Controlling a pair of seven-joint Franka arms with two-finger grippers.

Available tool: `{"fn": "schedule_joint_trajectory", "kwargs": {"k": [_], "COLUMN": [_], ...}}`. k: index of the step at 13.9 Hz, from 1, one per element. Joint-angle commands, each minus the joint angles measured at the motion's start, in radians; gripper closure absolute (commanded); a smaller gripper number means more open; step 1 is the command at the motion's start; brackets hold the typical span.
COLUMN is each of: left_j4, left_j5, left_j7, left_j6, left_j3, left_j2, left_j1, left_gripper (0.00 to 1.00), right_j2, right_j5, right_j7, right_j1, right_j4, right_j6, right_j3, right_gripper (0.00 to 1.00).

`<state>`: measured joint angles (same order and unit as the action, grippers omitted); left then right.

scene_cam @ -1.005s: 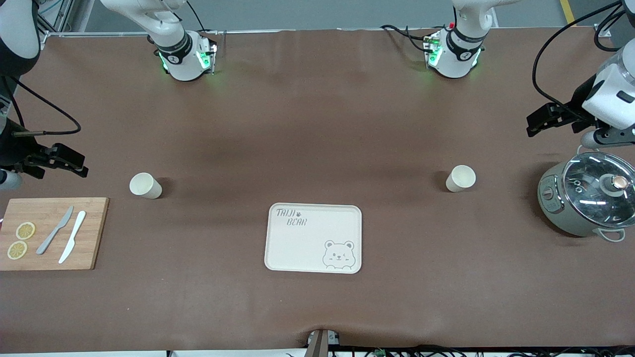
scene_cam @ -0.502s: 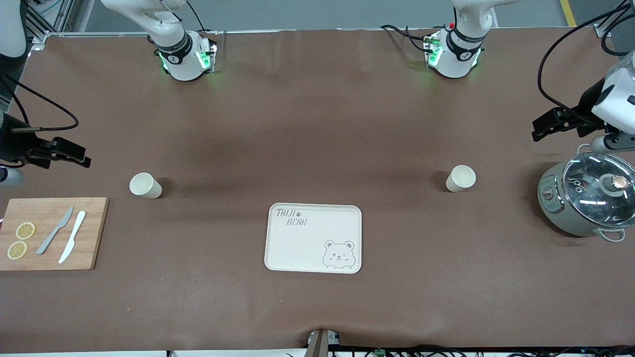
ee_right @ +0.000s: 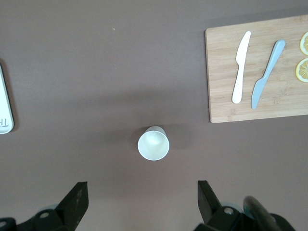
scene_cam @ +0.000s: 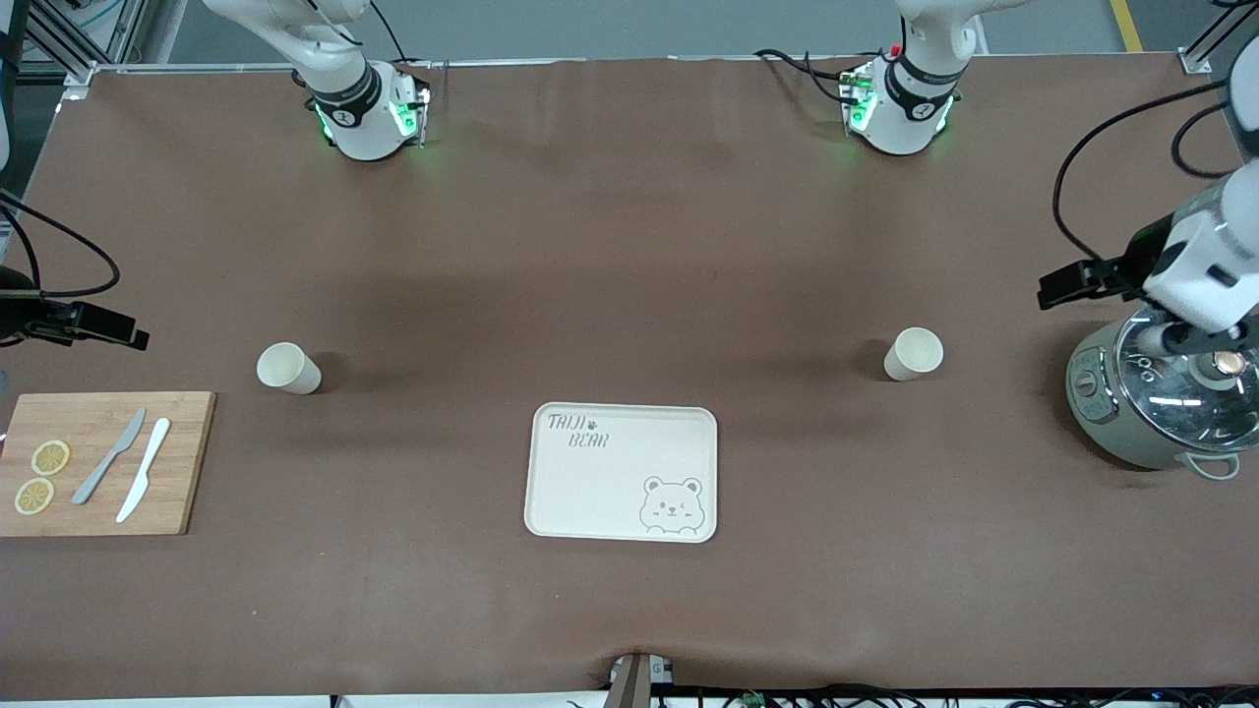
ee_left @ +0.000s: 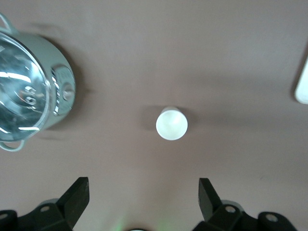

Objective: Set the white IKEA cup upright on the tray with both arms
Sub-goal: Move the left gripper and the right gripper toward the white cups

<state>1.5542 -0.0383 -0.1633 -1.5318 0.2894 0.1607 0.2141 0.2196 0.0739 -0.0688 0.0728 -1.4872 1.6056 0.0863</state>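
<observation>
white cups (ee_left: 172, 123) (ee_right: 153, 143) upright on table, each under a wide-open, empty gripper (ee_left: 143, 192) (ee_right: 142, 195)

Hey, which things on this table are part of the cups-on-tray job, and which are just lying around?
Part of the job:
- tray, nothing on it
- cup toward the left arm's end, upright
- cup toward the right arm's end, upright
- left gripper, open
- right gripper, open

Just lying around:
- cutting board
- two knives
- lemon slices
- lidded pot
</observation>
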Motion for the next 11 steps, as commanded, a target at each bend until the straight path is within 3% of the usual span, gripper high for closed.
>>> {"fn": "schedule_joint_trajectory", "kwargs": {"k": [1, 5, 11], "left_j4": [0.113, 0.331, 0.501], "left_j5": [-0.026, -0.025, -0.022], "left_j7": [-0.015, -0.015, -0.016], "left_j6": [-0.103, -0.362, -0.577], "left_j3": [0.01, 0.011, 0.011], "left_j2": [0.002, -0.009, 0.025], "left_j1": [0.001, 0.001, 0.001], "left_gripper": [0.0, 0.0, 0.0], "right_j2": [0.029, 0.03, -0.035], "right_j5": [0.0, 0.001, 0.001], "right_j7": [-0.005, -0.002, 0.07], "right_j1": [0.028, 0.039, 0.025], "right_j4": [-0.022, -0.133, -0.517], "right_j6": [-0.006, 0.042, 0.328], "right_j3": [-0.008, -0.011, -0.01], "right_gripper": [0.0, 0.0, 0.0]}}
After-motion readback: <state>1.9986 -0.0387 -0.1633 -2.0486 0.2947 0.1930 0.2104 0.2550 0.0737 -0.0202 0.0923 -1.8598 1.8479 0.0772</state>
